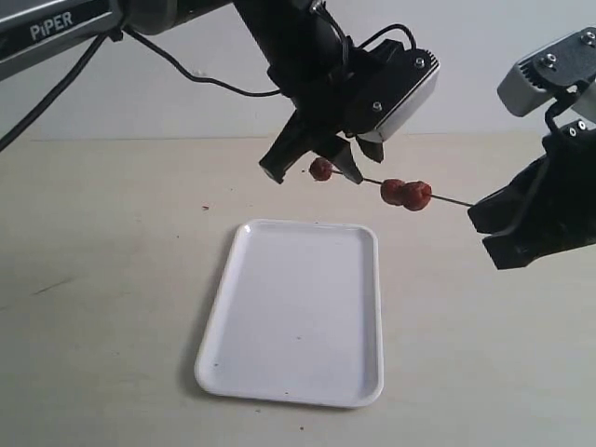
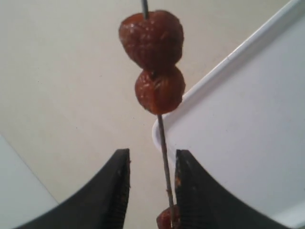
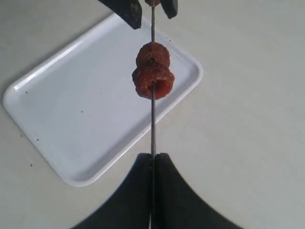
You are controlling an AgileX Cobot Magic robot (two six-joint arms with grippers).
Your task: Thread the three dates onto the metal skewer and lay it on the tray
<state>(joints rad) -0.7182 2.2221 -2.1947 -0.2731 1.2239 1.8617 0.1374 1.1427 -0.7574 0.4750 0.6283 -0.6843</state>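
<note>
Right pincer [image 3: 152,156] clamps the thin grey metal skewer [image 3: 152,119] steady; my left pincer [image 2: 151,155], jaws apart, straddles it to push wrinkled reddish-brown dates [image 3: 153,82].

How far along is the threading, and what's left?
Done: two dates sit pressed together on the skewer, which the right tool grips by one end. In hand: the third date is at the skewer's tip between the left tool's parted fingers; whether it is pierced through, I cannot tell. Left: lay the skewer on the tray, which holds nothing yet.
</note>
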